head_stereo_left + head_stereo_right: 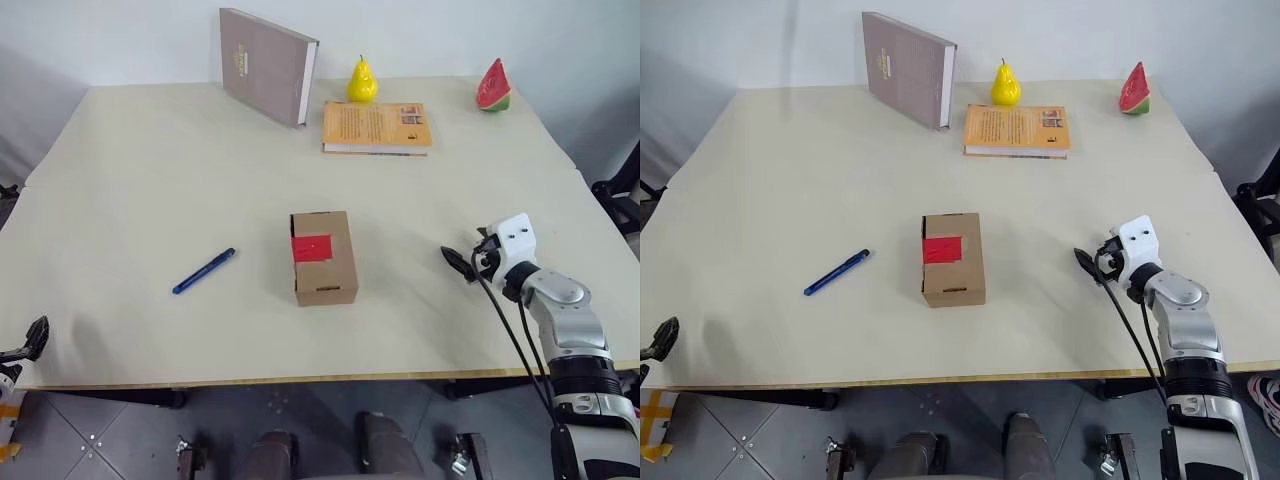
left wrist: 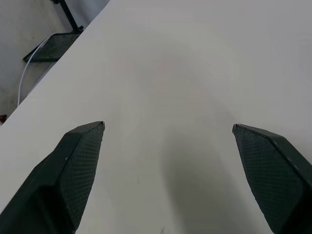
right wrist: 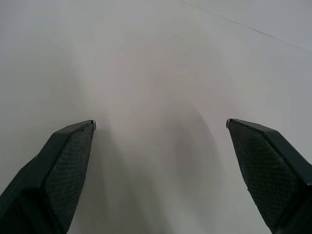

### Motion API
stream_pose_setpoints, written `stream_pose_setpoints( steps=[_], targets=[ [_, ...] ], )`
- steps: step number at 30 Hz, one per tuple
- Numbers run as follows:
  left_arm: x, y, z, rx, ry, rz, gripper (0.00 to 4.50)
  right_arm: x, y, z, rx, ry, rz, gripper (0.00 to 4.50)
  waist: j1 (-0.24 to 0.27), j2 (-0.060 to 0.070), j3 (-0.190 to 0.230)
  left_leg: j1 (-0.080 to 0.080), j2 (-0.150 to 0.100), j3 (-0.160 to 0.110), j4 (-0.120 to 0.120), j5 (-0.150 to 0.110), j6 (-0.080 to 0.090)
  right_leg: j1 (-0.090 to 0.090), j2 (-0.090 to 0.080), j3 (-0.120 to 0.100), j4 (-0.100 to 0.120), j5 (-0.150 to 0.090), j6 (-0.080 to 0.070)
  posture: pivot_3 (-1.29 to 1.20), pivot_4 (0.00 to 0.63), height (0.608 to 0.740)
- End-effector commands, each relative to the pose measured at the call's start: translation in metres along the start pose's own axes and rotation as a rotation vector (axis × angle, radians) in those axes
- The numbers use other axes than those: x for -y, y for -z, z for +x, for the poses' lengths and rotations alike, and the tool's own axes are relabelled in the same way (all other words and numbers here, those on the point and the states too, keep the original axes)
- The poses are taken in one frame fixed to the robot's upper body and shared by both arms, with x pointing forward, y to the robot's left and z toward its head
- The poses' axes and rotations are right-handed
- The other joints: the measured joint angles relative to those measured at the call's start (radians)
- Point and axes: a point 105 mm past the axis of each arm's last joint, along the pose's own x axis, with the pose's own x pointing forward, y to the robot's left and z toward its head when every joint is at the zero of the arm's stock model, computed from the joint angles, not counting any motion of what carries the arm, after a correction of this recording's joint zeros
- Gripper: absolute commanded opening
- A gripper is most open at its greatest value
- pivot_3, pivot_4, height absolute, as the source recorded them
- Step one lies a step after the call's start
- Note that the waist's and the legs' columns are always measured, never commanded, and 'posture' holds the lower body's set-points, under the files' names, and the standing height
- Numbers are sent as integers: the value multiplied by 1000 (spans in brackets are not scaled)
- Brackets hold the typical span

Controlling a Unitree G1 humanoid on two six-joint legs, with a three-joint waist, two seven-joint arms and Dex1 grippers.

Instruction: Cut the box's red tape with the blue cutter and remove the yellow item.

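**Both grippers empty, box taped shut at table centre**

At the near left corner of the table (image 1: 150, 180), the left gripper (image 2: 168, 127) hovers with fingers spread wide, holding nothing. Right of it lies the blue cutter (image 1: 204, 271), then the box (image 1: 324, 257) at centre, its red tape (image 1: 311, 248) on top. Grey-brown book (image 1: 266, 64), orange book (image 1: 376, 126), pear (image 1: 362, 81) and watermelon slice (image 1: 493, 86) line the far side. The right gripper (image 3: 161, 124), fingers apart, hovers empty near the right edge.

Pale beige table (image 1: 150, 180) against white wall (image 1: 120, 40); grey tiled floor (image 1: 110, 430) below.
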Motion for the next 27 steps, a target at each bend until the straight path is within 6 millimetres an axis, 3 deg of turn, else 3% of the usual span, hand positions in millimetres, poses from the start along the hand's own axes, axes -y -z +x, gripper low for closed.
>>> stream_pose_setpoints(
  steps=[1, 9, 18, 27],
  targets=[
    [-9, -7, 0, 19, -34, 16, 4467, 0, -11, -1, 40, 6, -16, 4500, 0, 0, 0, 0, 0, 0, 0, 0, 0, 0, 0, 0, 0, 0, 0, 0, 150, 740],
    [-7, -15, 8, 35, -33, 58, 4467, -2, -11, -2, 42, 5, -19, 4500, 1, 0, 0, 0, 0, 0, 0, 0, 0, 0, 0, 0, 1, 0, 0, 0, 150, 740],
    [15, -33, 23, 83, 21, 105, 4467, -5, -15, -2, 43, -12, -43, 4500, 0, 0, 0, 0, 0, 0, 1, 0, 0, -1, 0, 0, 6, 0, 0, 0, 150, 740],
    [74, -66, 48, 164, 284, 170, 4467, -21, -33, -3, 70, -77, -59, 4500, 1, 0, 0, 0, -1, 0, 2, 0, 0, -1, 0, 0, 7, 0, 0, 0, 150, 740]
  ],
)
